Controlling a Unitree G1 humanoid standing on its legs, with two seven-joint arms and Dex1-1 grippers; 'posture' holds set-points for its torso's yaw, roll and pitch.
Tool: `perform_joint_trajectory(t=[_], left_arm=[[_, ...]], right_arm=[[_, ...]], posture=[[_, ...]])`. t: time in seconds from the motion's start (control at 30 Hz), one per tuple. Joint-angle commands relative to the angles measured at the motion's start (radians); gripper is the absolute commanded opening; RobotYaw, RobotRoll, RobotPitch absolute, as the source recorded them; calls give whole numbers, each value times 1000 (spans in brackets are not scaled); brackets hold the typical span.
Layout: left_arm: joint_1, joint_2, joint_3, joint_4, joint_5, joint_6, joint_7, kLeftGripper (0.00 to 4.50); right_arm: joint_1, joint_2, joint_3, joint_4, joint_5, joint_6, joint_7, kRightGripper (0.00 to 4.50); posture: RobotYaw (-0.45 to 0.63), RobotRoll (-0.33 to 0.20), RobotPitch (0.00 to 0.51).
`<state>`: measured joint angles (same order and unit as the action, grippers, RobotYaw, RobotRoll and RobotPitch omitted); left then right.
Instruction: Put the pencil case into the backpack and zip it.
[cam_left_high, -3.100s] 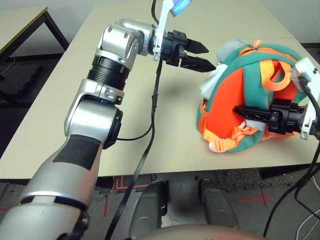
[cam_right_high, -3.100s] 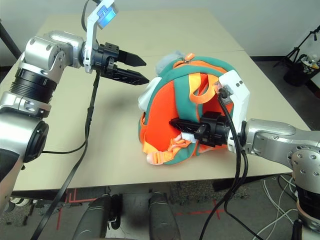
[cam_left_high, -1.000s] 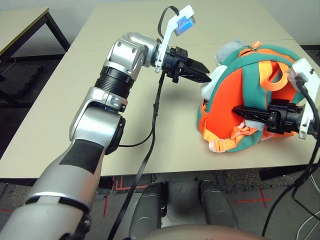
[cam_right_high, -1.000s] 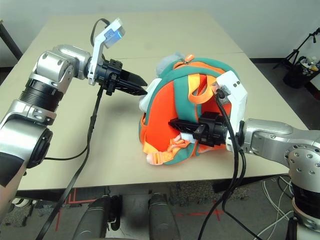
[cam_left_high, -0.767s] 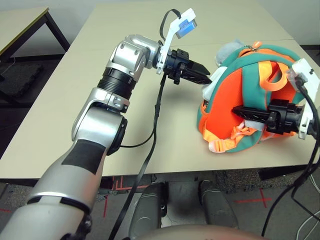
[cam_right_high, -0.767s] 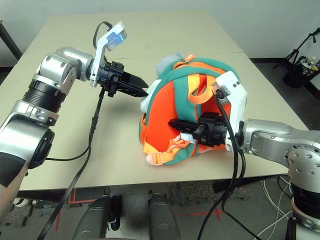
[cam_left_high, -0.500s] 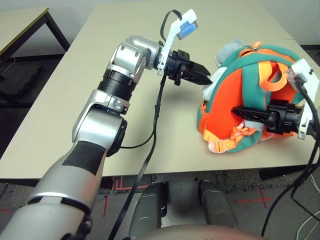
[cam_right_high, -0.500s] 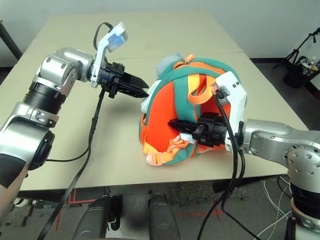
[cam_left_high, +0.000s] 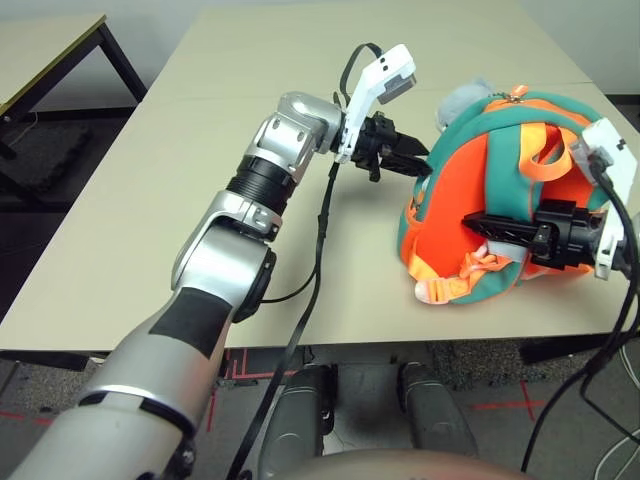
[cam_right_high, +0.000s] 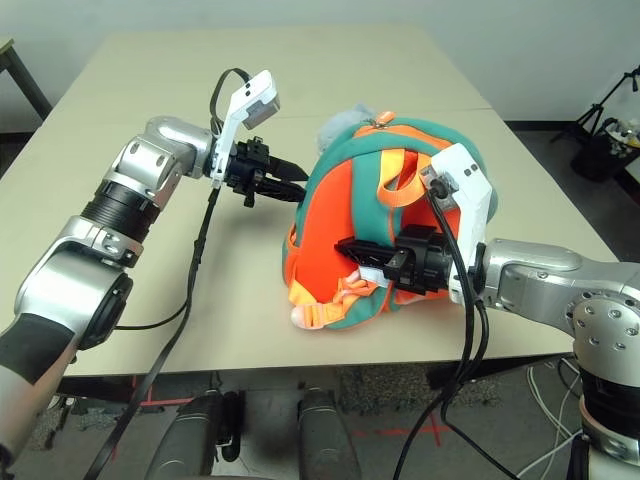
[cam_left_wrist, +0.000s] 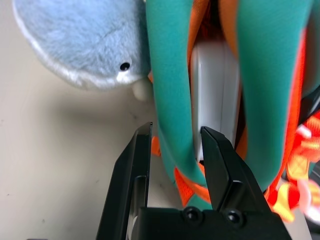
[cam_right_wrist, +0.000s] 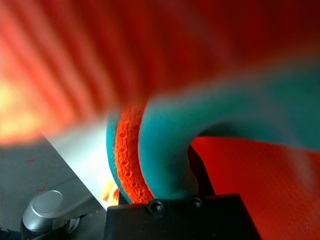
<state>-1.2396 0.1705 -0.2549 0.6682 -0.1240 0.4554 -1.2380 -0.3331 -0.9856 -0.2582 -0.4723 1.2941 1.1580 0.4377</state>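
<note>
Your left pincer (cam_left_wrist: 172, 150) straddles the teal edge of the backpack (cam_left_high: 470, 200) on the tabletop (cam_left_high: 180, 160), its fingers parted around the fabric; the white pencil case (cam_left_wrist: 215, 85) sits just inside the opening beyond; your right pincer (cam_left_high: 478, 222) is pressed together on a teal strap at the backpack's front; a fuzzy grey plush (cam_left_wrist: 85, 45) lies beside the backpack.

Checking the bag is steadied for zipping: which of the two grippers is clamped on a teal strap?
The right gripper, at the backpack's near side, shut on a teal strap. The left gripper stands open astride the teal edge by the opening.
</note>
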Motion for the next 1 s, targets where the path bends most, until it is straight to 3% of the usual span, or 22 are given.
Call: perform_joint_trajectory(t=[0.03, 0.4, 0.6, 0.77, 0.9, 1.0], left_arm=[[56, -62, -29, -83, -5, 64, 51, 1985], [156, -129, -57, -245, 18, 184, 217, 1985], [95, -52, 14, -240, -3, 77, 201, 1985], [-45, 143, 29, -71, 51, -218, 97, 3189], [-159, 192, 25, 156, 120, -541, 123, 4408], [-208, 187, 12, 286, 178, -723, 154, 4500]], right_arm=[[18, 14, 19, -41, 21, 15, -6, 81], [9, 17, 31, -24, 4, 14, 5, 81], [-3, 24, 41, -18, -1, 18, 7, 81], [-14, 15, 38, -5, -8, 25, 21, 81], [-18, 19, 41, -3, -15, 26, 24, 81], [-24, 24, 43, -2, -16, 28, 21, 81]], posture=[[-62, 0, 138], [-38, 0, 144], [-28, 0, 147], [-18, 0, 150], [-18, 0, 148], [-21, 0, 147]])
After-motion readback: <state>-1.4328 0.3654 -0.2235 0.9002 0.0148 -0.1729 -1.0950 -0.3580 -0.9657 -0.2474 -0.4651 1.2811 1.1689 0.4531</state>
